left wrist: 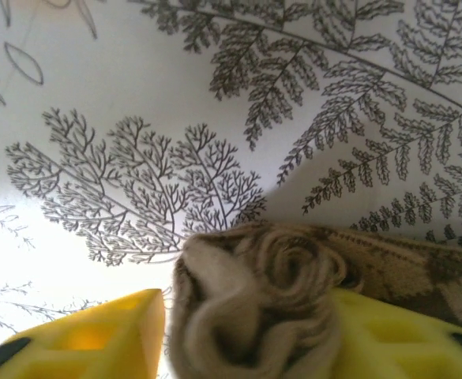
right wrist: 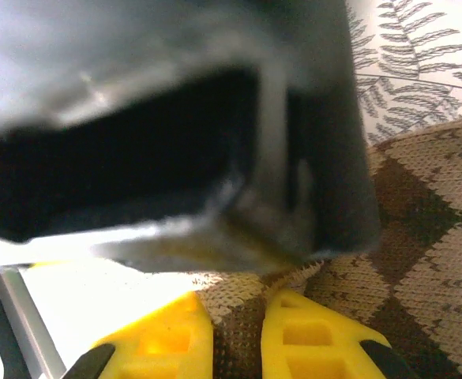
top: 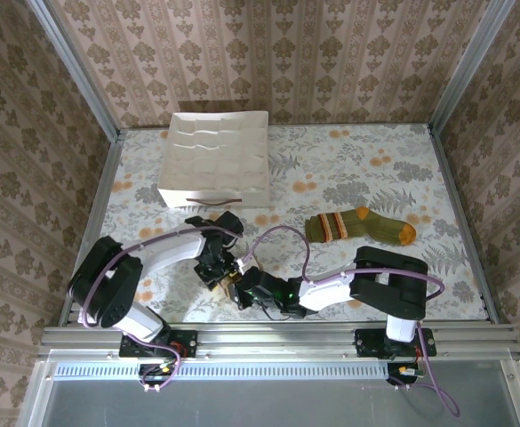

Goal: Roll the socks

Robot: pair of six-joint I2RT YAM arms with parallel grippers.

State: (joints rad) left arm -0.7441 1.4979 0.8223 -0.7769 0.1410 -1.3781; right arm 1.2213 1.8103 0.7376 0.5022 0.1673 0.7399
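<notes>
The left gripper [left wrist: 246,320] stands part open, a yellow finger on either side of the rolled end of the argyle sock [left wrist: 254,276], with a sliver of light at the left finger. The right gripper [right wrist: 237,316] is nearly closed, pinching a fold of that sock. Both meet low over the table [top: 348,169], left of centre and near its front rail [top: 277,338]. The cloth is pale with grey ferns and orange blooms. The green sock [top: 362,227] lies flat, well apart to the right. The tray [top: 215,194] sits at the back left. Patterned walls [top: 268,53] close three sides; the far right corner lies bare.
</notes>
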